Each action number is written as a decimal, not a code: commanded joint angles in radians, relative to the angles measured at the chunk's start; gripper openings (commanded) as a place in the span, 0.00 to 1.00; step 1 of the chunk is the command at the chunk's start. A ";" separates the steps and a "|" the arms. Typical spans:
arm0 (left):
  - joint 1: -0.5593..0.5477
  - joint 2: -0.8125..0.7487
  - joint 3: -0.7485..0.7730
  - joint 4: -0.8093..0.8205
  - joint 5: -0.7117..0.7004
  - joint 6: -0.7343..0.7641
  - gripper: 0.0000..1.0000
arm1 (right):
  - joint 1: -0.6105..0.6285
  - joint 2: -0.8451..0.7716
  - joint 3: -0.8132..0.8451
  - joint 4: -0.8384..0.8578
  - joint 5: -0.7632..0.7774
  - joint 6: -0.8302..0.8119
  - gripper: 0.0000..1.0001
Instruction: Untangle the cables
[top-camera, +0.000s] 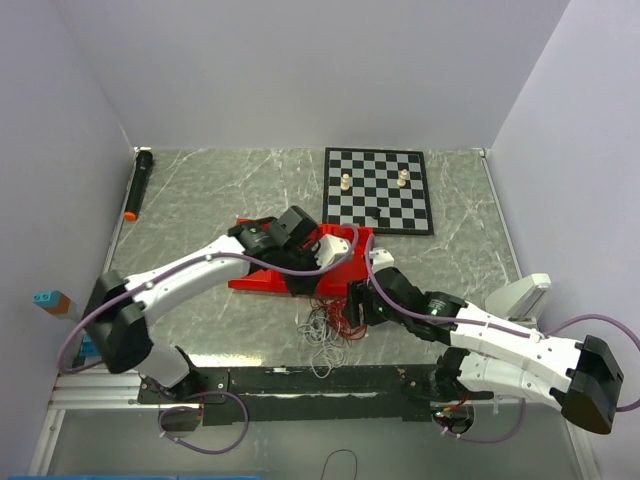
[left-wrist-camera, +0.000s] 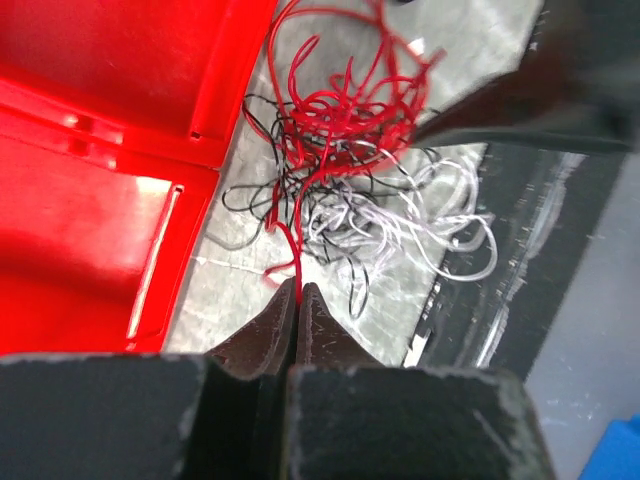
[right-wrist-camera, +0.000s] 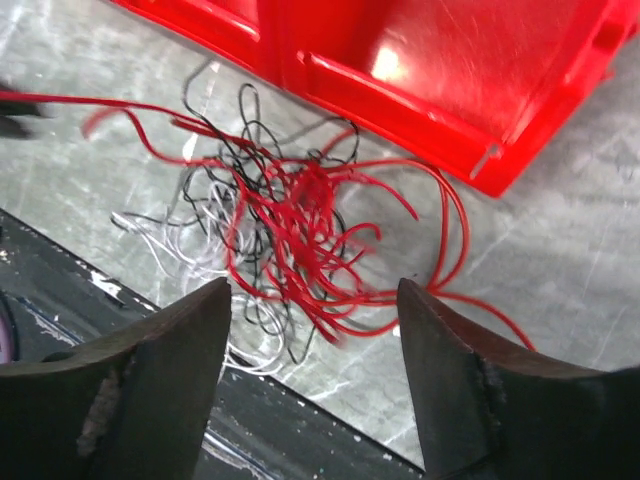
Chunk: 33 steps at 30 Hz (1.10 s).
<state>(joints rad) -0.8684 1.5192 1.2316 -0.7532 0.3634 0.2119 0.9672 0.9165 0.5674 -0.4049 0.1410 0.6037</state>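
The cables lie as one tangle of red (left-wrist-camera: 340, 110), white (left-wrist-camera: 430, 225) and black (left-wrist-camera: 262, 190) wires on the table, just in front of the red tray (left-wrist-camera: 100, 150). In the top view the tangle (top-camera: 330, 325) sits between both grippers. My left gripper (left-wrist-camera: 297, 292) is shut on a red cable strand that rises from the tangle; in the top view it (top-camera: 318, 290) is at the tray's near edge. My right gripper (right-wrist-camera: 312, 290) is open and empty, its jaws spread wide just above the red cables (right-wrist-camera: 300, 220); in the top view it (top-camera: 356, 303) is over the right side of the tangle.
The red tray (top-camera: 290, 268) lies behind the cables and also shows in the right wrist view (right-wrist-camera: 420, 70). A chessboard (top-camera: 378, 190) with a few pieces is at the back. A black tube with an orange tip (top-camera: 138, 183) lies far left. The black rail (top-camera: 300, 380) runs along the near edge.
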 joint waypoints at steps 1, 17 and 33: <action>-0.004 -0.111 0.072 -0.095 0.046 0.029 0.01 | 0.004 -0.025 0.031 0.084 -0.001 -0.061 0.77; -0.004 -0.176 0.360 -0.323 0.069 0.138 0.01 | 0.007 0.099 0.124 0.399 -0.052 -0.183 0.89; -0.006 -0.230 0.653 -0.240 -0.106 0.116 0.01 | 0.010 0.138 0.066 0.306 -0.032 -0.068 0.89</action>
<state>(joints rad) -0.8703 1.3602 1.8957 -1.1015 0.3573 0.3313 0.9691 1.1755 0.6754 -0.0299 0.0616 0.5007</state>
